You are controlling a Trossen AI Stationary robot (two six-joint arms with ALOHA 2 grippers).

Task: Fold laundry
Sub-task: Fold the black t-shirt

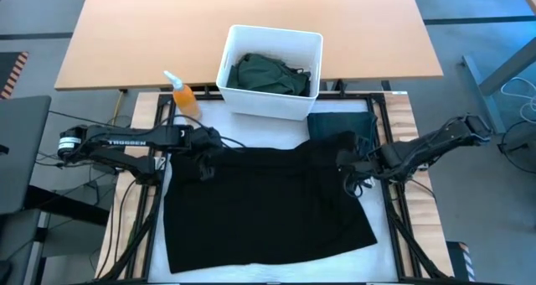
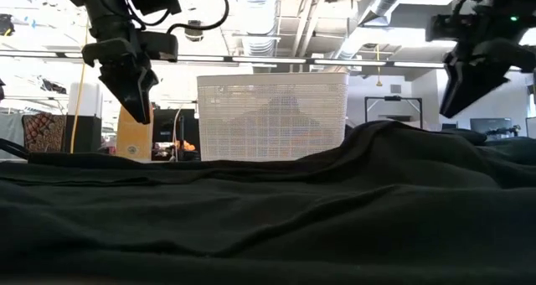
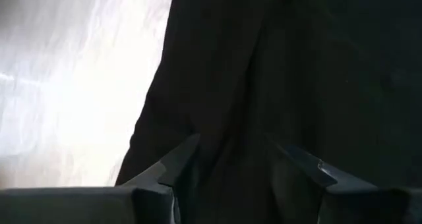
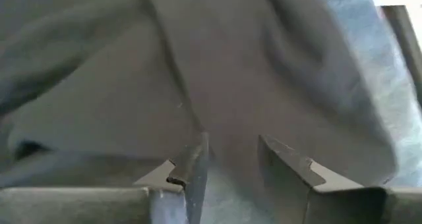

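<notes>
Black garment (image 1: 268,203) lay spread at table centre. White bin (image 1: 270,71) with green clothes (image 1: 268,74) at 12 o'clock; orange bottle (image 1: 184,97) at 11. Left gripper (image 1: 203,153), right gripper (image 1: 350,172) hovered above it, fingers apart, holding nothing.

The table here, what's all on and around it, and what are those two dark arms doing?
Black garment: one, black, spread wide over the white work surface, nearest the arms.
Folded cloth: one, dark green, lying right of the bin, at the black garment's far right corner.
Bin: one, white plastic, at the far edge of the work surface.
Clothes in the bin: a bundle, dark green, count unclear.
Spray bottle: one, orange with a white top, left of the bin.
Wooden table: one, light brown, beyond the bin.
Left hand: one, dark, fingers apart, over the garment's far left corner, holding nothing.
Right hand: one, dark, fingers apart, over the garment's far right part, holding nothing.
</notes>
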